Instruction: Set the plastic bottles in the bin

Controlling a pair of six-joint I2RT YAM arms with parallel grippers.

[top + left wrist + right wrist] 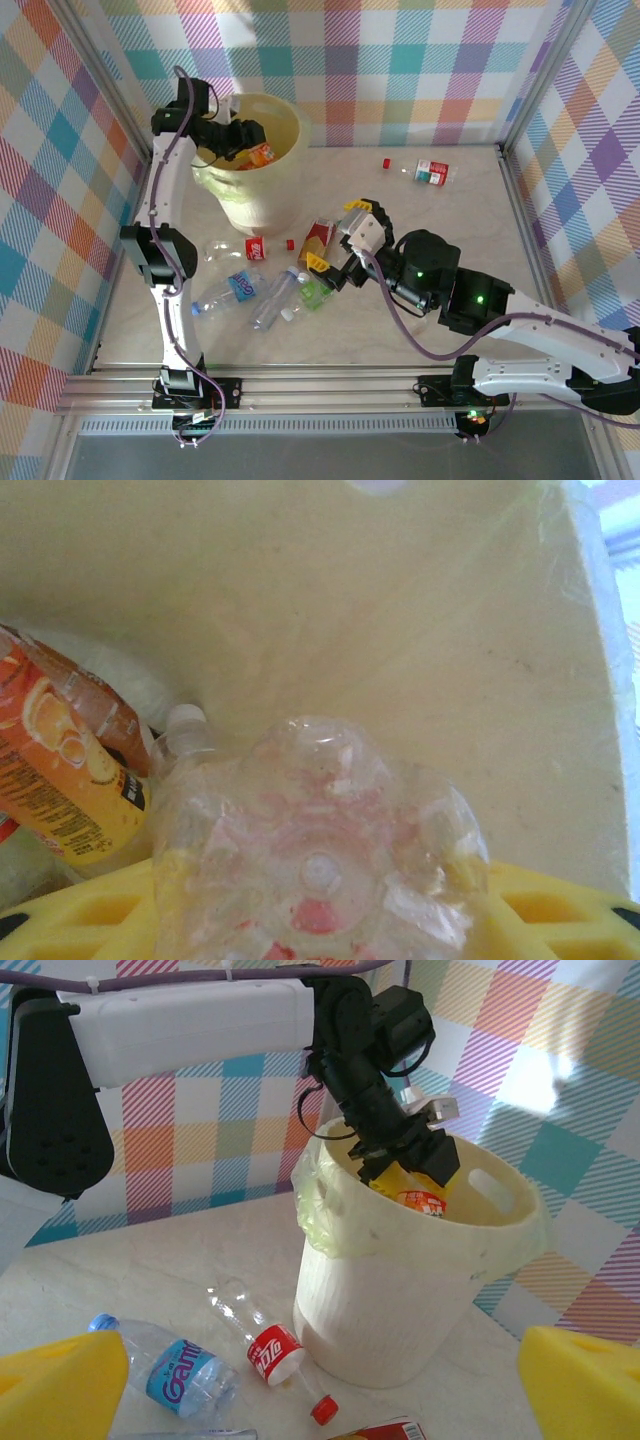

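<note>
Plastic bottle [318, 870]: clear, crumpled; lobed btm

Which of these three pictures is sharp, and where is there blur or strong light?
Top view: sharp, evenly lit. Left wrist view: the clear bottle is so near that it blurs. Right wrist view: the bin is sharp, with a bright light patch on the wall behind it.

Bright, even light in the overhead view, faint soft shadows on the pale table [450, 230], a bright patch on the checked wall [530, 1080], clear bottle [320, 860] close to the lens and blurred, bin [420, 660] hazy, yellow-tinted.
</note>
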